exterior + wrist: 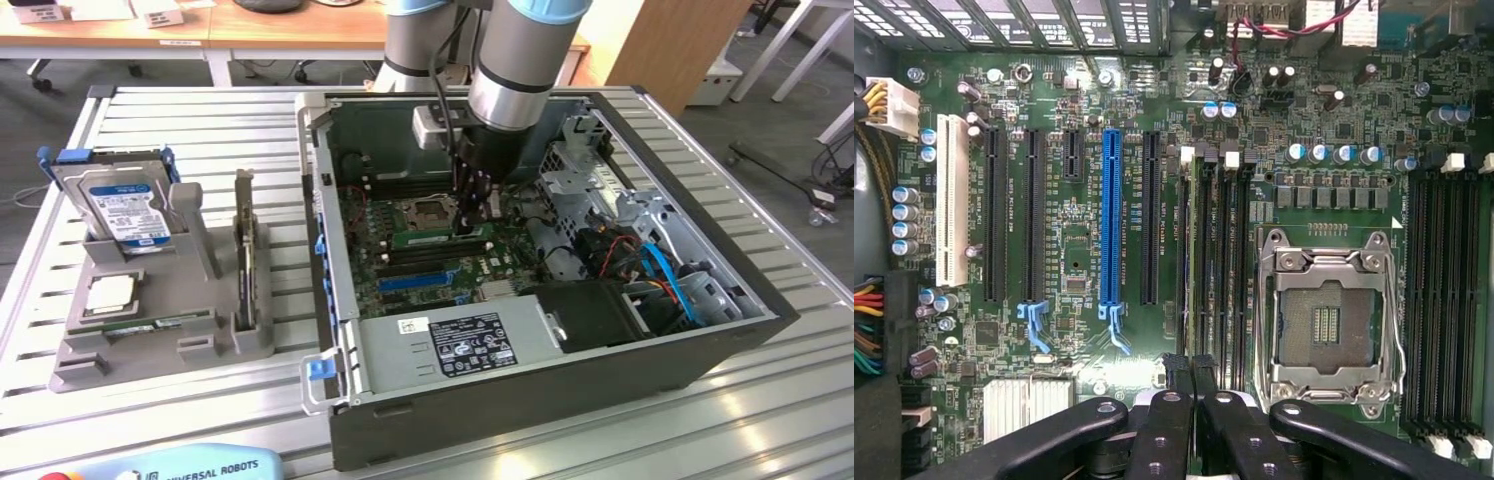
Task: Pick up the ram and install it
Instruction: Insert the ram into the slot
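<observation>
Wrist view: where is the ram (1191, 260)?
— On edge among the memory slots (1229, 270) beside the empty processor socket (1324, 320), with the hand (1189, 372) clamped on it.
— Which step?
— Seating, I judge. It calls for straight, even downward pressure.

The jaws look matt black, the motherboard (1069, 300) glossy green, the table (174, 110) ribbed bare metal.
</observation>
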Robot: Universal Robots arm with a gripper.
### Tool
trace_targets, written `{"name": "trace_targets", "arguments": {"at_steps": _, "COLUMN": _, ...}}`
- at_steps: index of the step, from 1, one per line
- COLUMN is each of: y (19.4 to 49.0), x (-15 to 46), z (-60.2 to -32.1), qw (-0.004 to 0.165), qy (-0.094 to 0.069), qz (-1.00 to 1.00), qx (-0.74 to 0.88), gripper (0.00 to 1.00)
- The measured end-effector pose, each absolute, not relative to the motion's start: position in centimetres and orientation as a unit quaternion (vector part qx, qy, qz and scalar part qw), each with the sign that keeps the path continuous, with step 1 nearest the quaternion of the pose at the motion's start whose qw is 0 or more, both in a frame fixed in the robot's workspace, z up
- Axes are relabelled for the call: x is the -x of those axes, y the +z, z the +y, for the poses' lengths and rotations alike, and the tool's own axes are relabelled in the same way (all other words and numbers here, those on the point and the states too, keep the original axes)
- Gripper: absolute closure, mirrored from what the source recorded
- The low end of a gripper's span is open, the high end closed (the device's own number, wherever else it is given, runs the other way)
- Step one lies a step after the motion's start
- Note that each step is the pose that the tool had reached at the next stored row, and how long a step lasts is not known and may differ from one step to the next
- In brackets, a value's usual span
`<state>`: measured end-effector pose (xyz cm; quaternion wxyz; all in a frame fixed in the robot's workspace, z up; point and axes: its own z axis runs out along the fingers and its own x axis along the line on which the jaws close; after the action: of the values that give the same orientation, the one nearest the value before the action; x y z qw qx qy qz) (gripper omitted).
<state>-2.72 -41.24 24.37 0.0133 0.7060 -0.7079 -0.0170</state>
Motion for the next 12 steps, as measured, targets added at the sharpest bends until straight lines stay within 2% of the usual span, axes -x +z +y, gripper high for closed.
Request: {"name": "trace_targets", "arguments": {"at_steps": 12, "y": 24.04, "x": 2.72, "z": -41.25, "qw": 0.013, "qy": -0.017, "qz": -0.707, "qx": -0.707, "gripper": 0.88}}
